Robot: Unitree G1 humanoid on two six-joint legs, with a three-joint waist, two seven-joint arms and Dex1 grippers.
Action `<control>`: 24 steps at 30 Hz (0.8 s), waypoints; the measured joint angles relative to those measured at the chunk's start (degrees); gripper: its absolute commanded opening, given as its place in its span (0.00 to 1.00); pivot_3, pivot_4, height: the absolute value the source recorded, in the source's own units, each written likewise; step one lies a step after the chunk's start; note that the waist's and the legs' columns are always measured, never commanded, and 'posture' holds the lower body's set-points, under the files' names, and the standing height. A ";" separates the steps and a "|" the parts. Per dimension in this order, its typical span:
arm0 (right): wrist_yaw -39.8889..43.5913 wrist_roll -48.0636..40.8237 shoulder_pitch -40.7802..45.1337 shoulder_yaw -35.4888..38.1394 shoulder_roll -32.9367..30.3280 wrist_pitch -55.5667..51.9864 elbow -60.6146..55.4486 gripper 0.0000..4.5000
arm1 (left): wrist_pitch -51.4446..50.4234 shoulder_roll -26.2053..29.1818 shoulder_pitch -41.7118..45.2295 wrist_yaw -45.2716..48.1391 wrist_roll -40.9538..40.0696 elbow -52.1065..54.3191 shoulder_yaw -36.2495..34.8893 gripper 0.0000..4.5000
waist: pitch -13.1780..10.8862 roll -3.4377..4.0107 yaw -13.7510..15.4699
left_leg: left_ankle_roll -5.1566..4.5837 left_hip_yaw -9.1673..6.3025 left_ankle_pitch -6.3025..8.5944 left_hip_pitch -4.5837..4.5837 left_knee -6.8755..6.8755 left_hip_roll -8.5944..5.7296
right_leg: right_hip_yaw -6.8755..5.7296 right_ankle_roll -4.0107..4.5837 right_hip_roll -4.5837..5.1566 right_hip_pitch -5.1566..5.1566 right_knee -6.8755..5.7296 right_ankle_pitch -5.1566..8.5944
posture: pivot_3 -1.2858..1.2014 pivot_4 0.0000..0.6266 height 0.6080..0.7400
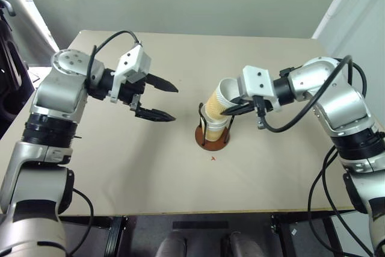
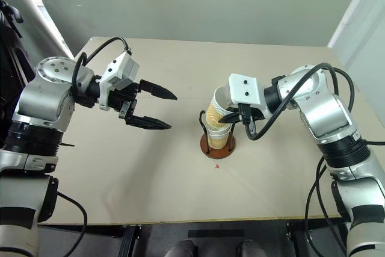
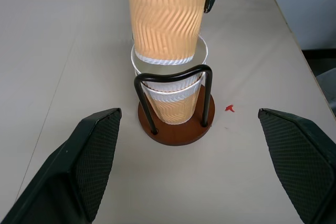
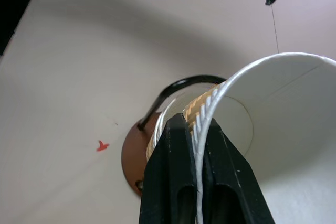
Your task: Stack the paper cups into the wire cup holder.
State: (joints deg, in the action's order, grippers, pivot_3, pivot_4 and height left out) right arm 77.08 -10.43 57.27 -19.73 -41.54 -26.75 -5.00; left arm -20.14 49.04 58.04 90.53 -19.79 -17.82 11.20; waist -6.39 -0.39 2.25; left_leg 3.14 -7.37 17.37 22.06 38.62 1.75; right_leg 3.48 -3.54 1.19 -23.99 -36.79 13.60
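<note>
Beige table point(image 1: 120, 167), grey wall behind; we note one small red mark point(image 1: 213, 158) near the holder. Wire cup holder point(image 1: 213, 137): reddish-brown disc base, black wire loops, mid-table, two nested paper cups seated inside point(image 3: 173, 106). Third cup point(image 1: 219, 103), ribbed tan, white rim, tilted over it, rim pinched by our right gripper point(image 1: 230, 111). Left gripper point(image 1: 159, 99) spread wide, empty, well apart on the holder's left. No legible writing.

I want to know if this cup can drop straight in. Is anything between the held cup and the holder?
Nothing visible blocks it. The held cup, pinched at its rim by the right gripper, tilts above cups already nested in the wire cup holder.
</note>
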 measured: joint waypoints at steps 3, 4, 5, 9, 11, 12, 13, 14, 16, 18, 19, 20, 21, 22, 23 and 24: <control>0.99 0.62 0.00 -0.19 -0.11 0.50 0.01 0.01 | -0.04 0.03 -0.22 0.04 -0.37 0.14 0.00 1.00 | 0.00 0.00 0.00 | 0.00 0.00 0.00 0.00 -0.01 0.00 | 0.00 0.00 0.00 0.00 0.00 0.00 | 0.52 0.24 1.00; 1.28 0.71 0.00 -0.31 -0.16 0.61 0.01 0.01 | -0.11 0.10 -0.46 0.05 -0.62 0.45 0.00 1.00 | 0.00 0.00 0.00 | 0.00 0.00 0.00 0.00 -0.01 0.00 | 0.00 0.00 0.00 0.00 0.01 0.00 | 0.52 0.24 1.00; 1.75 0.86 0.00 -0.49 -0.21 0.74 0.01 0.01 | -0.31 0.27 -0.72 0.07 -1.13 0.96 0.01 1.00 | 0.00 0.00 0.00 | 0.00 0.01 0.00 0.00 -0.01 0.00 | 0.00 0.00 0.00 0.00 0.00 0.00 | 0.52 0.24 1.00; 2.46 1.59 0.00 -0.71 -0.22 1.09 0.01 0.01 | -1.04 0.94 -0.74 0.09 -2.06 1.88 0.01 1.00 | 0.00 0.00 0.00 | 0.00 0.00 0.00 0.00 -0.02 0.00 | 0.00 0.00 0.00 0.00 0.00 0.00 | 0.52 0.24 1.00; 2.62 2.08 0.00 -1.09 -0.14 1.67 0.04 0.01 | -2.26 1.03 -0.74 0.11 -3.06 2.56 0.00 1.00 | 0.00 0.00 0.00 | 0.00 0.00 0.00 0.00 -0.02 0.00 | 0.00 0.00 0.00 0.00 0.00 0.00 | 0.52 0.24 1.00; 2.70 2.35 0.00 -1.28 -0.03 1.95 0.09 0.01 | -2.89 0.99 -0.74 0.11 -3.48 2.95 -0.02 1.00 | 0.00 0.00 0.00 | 0.00 0.00 0.00 0.00 -0.01 0.00 | 0.00 0.00 0.00 0.00 0.00 0.00 | 0.52 0.24 1.00; 2.79 2.82 0.01 -1.52 0.14 2.38 0.26 0.01 | -3.75 0.87 -0.74 0.11 -3.80 3.61 -0.11 1.00 | 0.00 0.00 0.00 | 0.00 0.00 0.00 0.00 -0.01 0.00 | 0.00 0.00 0.00 0.00 0.00 0.00 | 0.52 0.24 1.00; 2.84 3.08 0.01 -1.72 0.28 2.76 0.44 0.01 | -4.42 0.67 -0.74 0.11 -4.00 4.31 -0.28 1.00 | 0.00 0.00 0.00 | 0.00 0.01 0.00 0.00 -0.02 0.00 | 0.00 0.00 0.00 0.00 0.00 0.00 | 0.52 0.24 1.00; 2.89 3.89 0.02 -1.94 0.42 3.56 0.80 0.01 | -5.39 0.38 -0.74 0.10 -4.73 5.27 -0.35 1.00 | 0.00 0.00 0.01 | 0.00 0.01 0.00 0.00 -0.01 0.00 | 0.00 0.00 0.00 0.00 0.00 0.00 | 0.52 0.24 1.00; 2.95 4.89 0.19 -2.33 0.59 4.62 1.83 0.01 | -6.26 0.35 -0.74 0.07 -4.86 6.27 -0.36 1.00 | 0.00 0.00 -0.01 | 0.00 0.01 0.00 0.00 -0.01 0.00 | 0.00 0.00 0.00 0.00 0.00 0.00 | 0.52 0.24 1.00; 2.97 5.31 0.22 -2.60 0.73 5.11 2.35 0.01 | -6.59 0.34 -0.74 0.05 -4.91 6.68 -0.36 1.00 | 0.00 0.00 -0.01 | 0.00 0.00 0.00 0.00 -0.01 0.00 | 0.00 0.00 0.00 0.00 0.00 0.00 | 0.52 0.24 1.00; 3.00 5.97 0.26 -3.05 0.92 5.63 2.66 0.01 | -6.97 0.34 -0.74 0.01 -4.96 6.85 -0.37 1.00 | 0.00 0.00 -0.01 | 0.00 0.00 0.00 -0.01 -0.02 0.00 | 0.00 0.00 0.00 0.00 0.00 0.00 | 0.52 0.24 1.00; 3.09 6.29 0.28 -3.44 1.03 5.99 2.84 0.05 | -7.38 0.32 -0.74 -0.03 -4.97 6.93 -0.37 1.00 | 0.00 0.00 -0.01 | 0.00 0.00 0.00 -0.01 -0.02 0.00 | 0.00 0.00 0.00 0.00 0.00 0.00 | 0.52 0.24 1.00; 3.33 6.42 0.31 -3.66 1.13 6.23 3.01 0.10 | -7.67 0.30 -0.74 -0.07 -4.97 7.03 -0.37 1.00 | 0.00 0.00 -0.01 | 0.00 0.00 0.00 0.00 -0.02 0.00 | -0.01 0.00 0.00 0.00 0.00 0.00 | 0.52 0.24 1.00; 3.50 6.66 0.34 -3.74 1.27 6.32 3.07 0.14 | -7.91 0.30 -0.74 -0.11 -4.97 7.21 -0.37 1.00 | 0.00 0.00 0.00 | 0.00 0.00 0.00 0.00 -0.02 0.00 | -0.01 0.00 0.00 0.00 0.00 0.00 | 0.52 0.24 1.00; 3.66 6.74 0.40 -3.74 1.40 6.33 3.15 0.21 | -8.05 0.29 -0.74 -0.13 -4.97 7.50 -0.37 1.00 | 0.00 0.00 0.00 | 0.00 0.00 0.00 0.00 -0.02 0.00 | -0.01 0.00 0.00 0.01 0.01 0.00 | 0.52 0.24 1.00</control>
State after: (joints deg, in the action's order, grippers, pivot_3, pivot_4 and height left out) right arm 80.74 -3.69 57.67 -23.47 -40.14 -20.42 -1.86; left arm -28.19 49.34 57.30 90.40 -24.77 -10.32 10.83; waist -6.39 -0.39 2.25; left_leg 3.14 -7.37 17.37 22.06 38.61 1.74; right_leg 3.48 -3.54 1.19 -23.98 -36.79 13.60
